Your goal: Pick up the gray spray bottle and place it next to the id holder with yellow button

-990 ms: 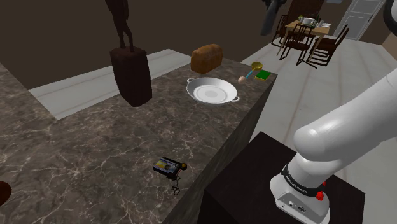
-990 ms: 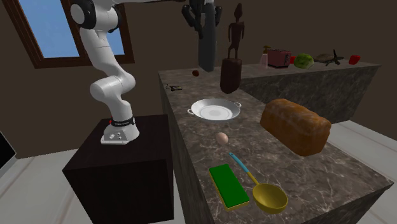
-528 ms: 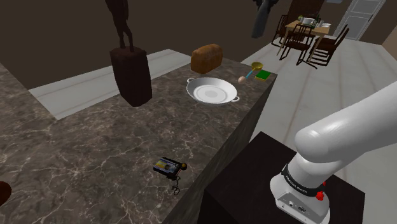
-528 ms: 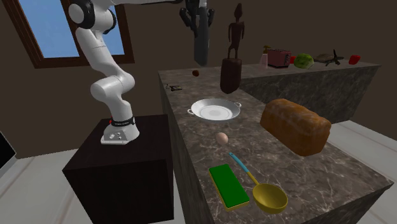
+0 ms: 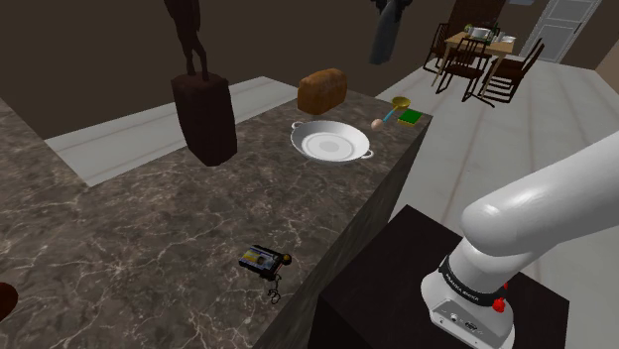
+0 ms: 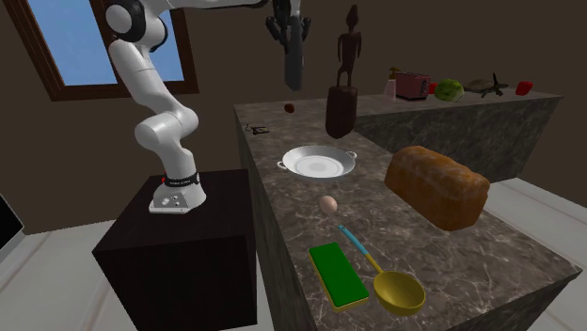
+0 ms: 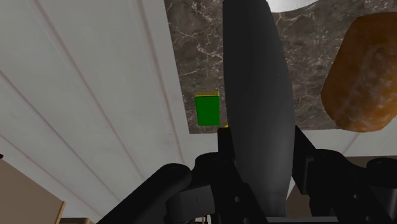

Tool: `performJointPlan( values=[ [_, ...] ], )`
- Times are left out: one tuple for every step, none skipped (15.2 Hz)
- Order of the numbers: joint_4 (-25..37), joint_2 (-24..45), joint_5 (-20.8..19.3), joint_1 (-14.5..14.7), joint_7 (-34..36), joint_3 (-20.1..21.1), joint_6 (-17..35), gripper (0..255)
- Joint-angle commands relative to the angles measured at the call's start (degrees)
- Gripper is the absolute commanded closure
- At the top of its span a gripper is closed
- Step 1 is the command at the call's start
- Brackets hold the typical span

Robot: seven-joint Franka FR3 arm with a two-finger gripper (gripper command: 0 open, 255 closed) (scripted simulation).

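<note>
**Gripper**: your two black fingers are pinched on the gray spray bottle, one against each side. In the second exterior view the gripper hangs high over the counter, with the bottle pointing down from it.

**Gray spray bottle**: you have it in the air, well above the marble counter and touching nothing but the fingers. It hangs slightly tilted.

**Id holder**: it is dark with yellow marks and lies flat near the counter edge, by the stand. You see it well apart from the bottle.

**Containers**
- White pan: two handles, and its white inside shows whole.
- Yellow ladle: blue handle, lying beside the green block.

**Around on the counter**
- Bread loaf, past the pan.
- Small pinkish ball, between pan and green block.
- Dark statue on its block, upright, set further in from the edge. Along the counter it stands between pan and id holder.
- Small brown round thing, near the statue.

**Under the wrist**: you see the counter's end, the green block and the loaf beyond the bottle.
</note>
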Motion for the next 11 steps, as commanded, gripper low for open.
performJointPlan(
  values=[
    [0.46, -0.39, 0.41, 0.86, 2.54, 2.3, -2.08, 255],
    [0.94, -0.25, 0.56, 1.22, 3.77, 3.46, -3.03, 255],
    [1.5, -0.04, 0.69, 1.53, 5.02, 4.67, -3.98, 255],
    [2.13, 0.25, 0.81, 1.86, 6.3, 5.88, -4.96, 255],
    [2.84, 0.62, 0.89, 2.19, 7.6, 7.13, -5.95, 255],
    [3.63, 1.07, 0.95, 2.51, 8.93, 8.41, -6.96, 255],
    [4.5, 1.59, 0.99, 2.78, 10.28, 9.74, -7.98, 255],
    [5.45, 2.21, 0.97, 3.06, 11.66, 11.12, -9.03, 255],
    [6.48, 2.93, 0.91, 3.34, 13.09, 12.52, -10.1, 255],
    [7.6, 3.74, 0.79, 3.62, 14.56, 13.99, -11.2, 255],
    [8.81, 4.66, 0.59, 3.89, 16.07, 15.51, -12.33, 255]
  ],
)
